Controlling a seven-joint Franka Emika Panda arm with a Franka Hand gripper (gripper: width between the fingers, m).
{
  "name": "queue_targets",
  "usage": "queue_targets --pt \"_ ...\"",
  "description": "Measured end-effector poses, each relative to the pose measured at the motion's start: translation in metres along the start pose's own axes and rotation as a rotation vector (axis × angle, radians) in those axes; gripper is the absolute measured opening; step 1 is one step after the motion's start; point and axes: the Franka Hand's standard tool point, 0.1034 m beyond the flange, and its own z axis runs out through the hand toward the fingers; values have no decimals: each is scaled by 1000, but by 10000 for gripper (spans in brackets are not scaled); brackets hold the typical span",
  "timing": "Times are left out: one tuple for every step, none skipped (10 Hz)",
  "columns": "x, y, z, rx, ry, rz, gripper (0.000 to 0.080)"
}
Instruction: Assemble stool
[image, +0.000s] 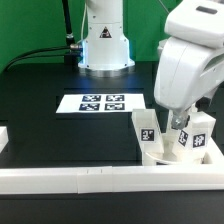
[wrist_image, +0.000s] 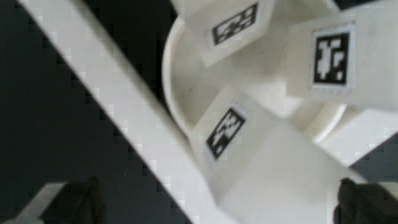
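The white stool seat (image: 160, 152) rests on the black table beside the front rail at the exterior view's right, with white tagged leg blocks standing in it: one at the left (image: 146, 126), one in the middle (image: 187, 139) and one at the right (image: 203, 128). My gripper (image: 178, 121) hangs just above the right block. In the wrist view the round seat (wrist_image: 192, 62) carries three tagged leg blocks (wrist_image: 228, 135). My gripper (wrist_image: 217, 205) is open; its dark fingertips (wrist_image: 71, 203) stand wide apart on either side of the nearest block, not touching it.
The marker board (image: 102, 102) lies flat on the table's middle. A long white border rail (image: 90, 178) runs along the front and also crosses the wrist view (wrist_image: 107, 90). A shorter rail (image: 5, 136) is at the left. The robot base (image: 105, 40) stands at the back.
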Motion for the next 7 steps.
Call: queue_targets --pt "0 -1 1 3 -3 5 649" --pt "0 -3 3 5 -5 21 649" --pt "2 -5 5 8 -7 35 649" --pt "3 -6 5 9 -6 47 649" --pt "3 -3 3 -3 -5 49 649" --pt "1 2 -2 -20 -2 49 649" --pt "1 1 1 -18 -5 49 649"
